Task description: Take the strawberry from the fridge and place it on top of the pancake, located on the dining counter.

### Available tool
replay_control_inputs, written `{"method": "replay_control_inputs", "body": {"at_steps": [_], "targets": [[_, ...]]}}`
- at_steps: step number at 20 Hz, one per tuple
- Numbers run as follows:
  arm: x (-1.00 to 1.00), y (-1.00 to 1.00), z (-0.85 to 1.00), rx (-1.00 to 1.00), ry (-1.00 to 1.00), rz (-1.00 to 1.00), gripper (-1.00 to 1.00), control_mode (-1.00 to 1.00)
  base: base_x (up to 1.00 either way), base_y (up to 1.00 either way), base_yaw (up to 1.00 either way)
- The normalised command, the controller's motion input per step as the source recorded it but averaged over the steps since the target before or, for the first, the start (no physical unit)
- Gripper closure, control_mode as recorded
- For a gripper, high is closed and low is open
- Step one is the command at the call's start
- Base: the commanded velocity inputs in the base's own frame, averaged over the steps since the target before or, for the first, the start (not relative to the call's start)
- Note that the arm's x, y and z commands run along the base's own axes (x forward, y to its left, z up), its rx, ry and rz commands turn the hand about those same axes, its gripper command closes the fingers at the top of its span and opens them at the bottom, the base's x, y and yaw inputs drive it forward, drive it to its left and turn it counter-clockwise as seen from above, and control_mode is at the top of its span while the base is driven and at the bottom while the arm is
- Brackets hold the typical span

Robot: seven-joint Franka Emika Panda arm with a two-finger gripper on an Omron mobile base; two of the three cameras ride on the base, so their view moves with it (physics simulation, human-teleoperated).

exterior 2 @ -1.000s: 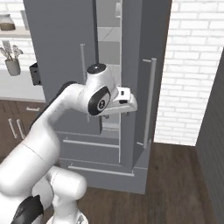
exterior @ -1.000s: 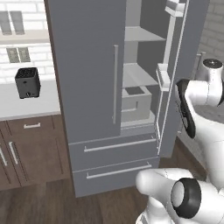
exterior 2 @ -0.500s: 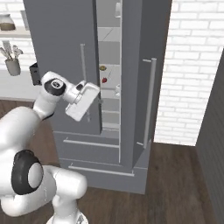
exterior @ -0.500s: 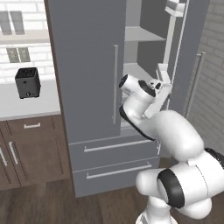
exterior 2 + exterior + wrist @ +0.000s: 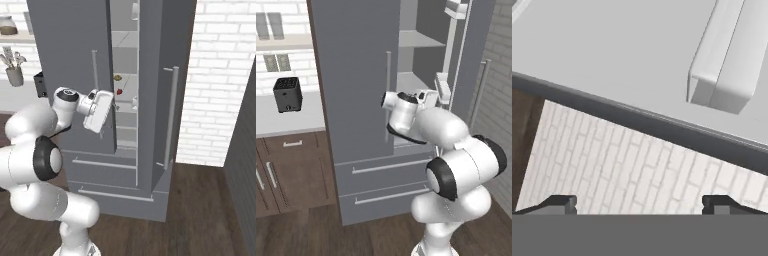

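The fridge [image 5: 351,75] is tall and matte grey, and its right door [image 5: 170,90] stands open. Through the gap, the strawberry [image 5: 119,92] shows as a tiny red berry on a pale shelf. My gripper [image 5: 102,129] hangs in front of the left door's edge, left of and slightly below the berry, not touching it. From the other side my gripper [image 5: 432,96] is level with the middle shelf at the opening. In the hand view my gripper [image 5: 642,205] is open and empty, its dark fingertips [image 5: 559,202] wide apart, facing a white door bin [image 5: 722,65]. The pancake and the dining counter are out of view.
A small yellowish-brown round item [image 5: 117,78] lies on the shelf above the berry. A black appliance [image 5: 287,94] stands on the wall counter over dark cabinets [image 5: 291,170]. A utensil holder [image 5: 14,75] is at far left. A white brick wall [image 5: 220,75] lies beyond the open door.
The arm has swung from the right side across to the front of the fridge opening, bringing the hand toward the left door's edge. The jaws stay wide open.
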Motion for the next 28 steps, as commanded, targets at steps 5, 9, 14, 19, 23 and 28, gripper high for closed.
{"method": "replay_control_inputs", "body": {"at_steps": [5,9,14,19,23,28], "targets": [[0.43,-0.41,0.09,0.00,-0.01,0.05,-1.00,-1.00,0.00,0.00,0.00],[0.24,-0.30,0.00,0.00,-0.08,0.05,-1.00,-1.00,0.00,0.00,0.00],[0.21,-0.32,0.00,0.00,-0.16,0.06,-1.00,-1.00,0.00,0.00,0.00],[0.03,-0.49,0.00,0.00,-0.16,0.03,-1.00,-1.00,0.00,0.00,0.00],[0.00,-0.51,0.05,0.00,-0.13,0.01,-1.00,-1.00,0.00,0.00,0.00],[0.00,-0.52,0.10,0.00,-0.08,0.00,-1.00,-1.00,0.00,0.00,0.00]]}}
